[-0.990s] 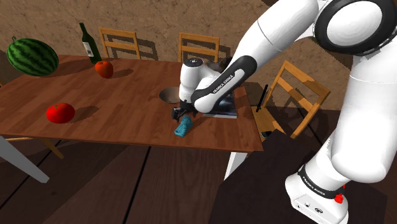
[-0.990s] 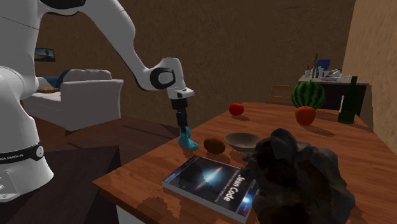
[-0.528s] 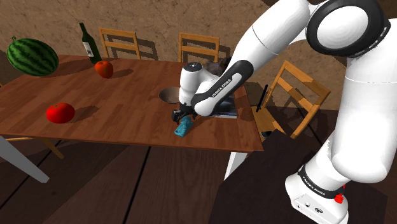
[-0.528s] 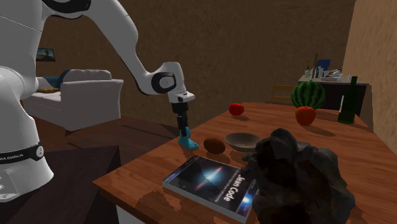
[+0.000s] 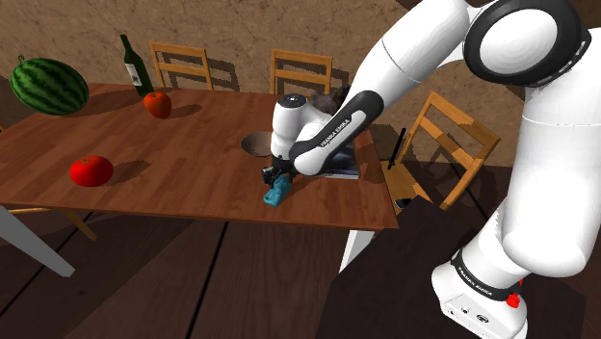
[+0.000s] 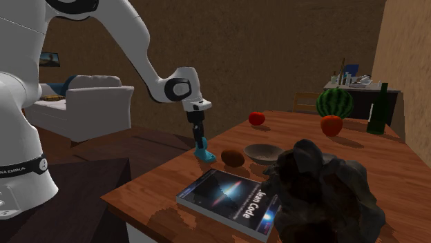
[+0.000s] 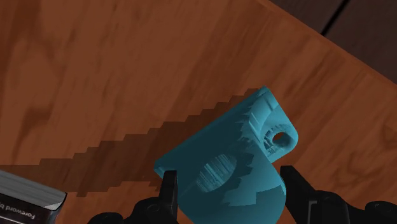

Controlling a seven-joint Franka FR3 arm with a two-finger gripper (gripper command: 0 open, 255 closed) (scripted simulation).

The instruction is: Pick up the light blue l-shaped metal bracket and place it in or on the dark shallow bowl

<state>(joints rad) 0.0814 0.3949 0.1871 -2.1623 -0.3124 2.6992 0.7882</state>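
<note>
With the gripper (image 7: pixel 226 184) narrowed onto the curved end of the blue bracket (image 7: pixel 235 153), which rests near the table (image 7: pixel 95 76) edge, lifting may let the bracket pivot, slip and fall short of the bowl (image 6: pixel 262 152).

Wooden table (image 5: pixel 183 154), watermelon (image 5: pixel 49 86) near a dark bottle (image 5: pixel 135 65), red fruit (image 5: pixel 91 170), book (image 6: pixel 231 200) lying flat, wooden chairs (image 5: pixel 301 58) behind

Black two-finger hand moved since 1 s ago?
Yes. The black two-finger hand has dropped slightly toward the brown wooden table, over the light blue L-shaped bracket.
</note>
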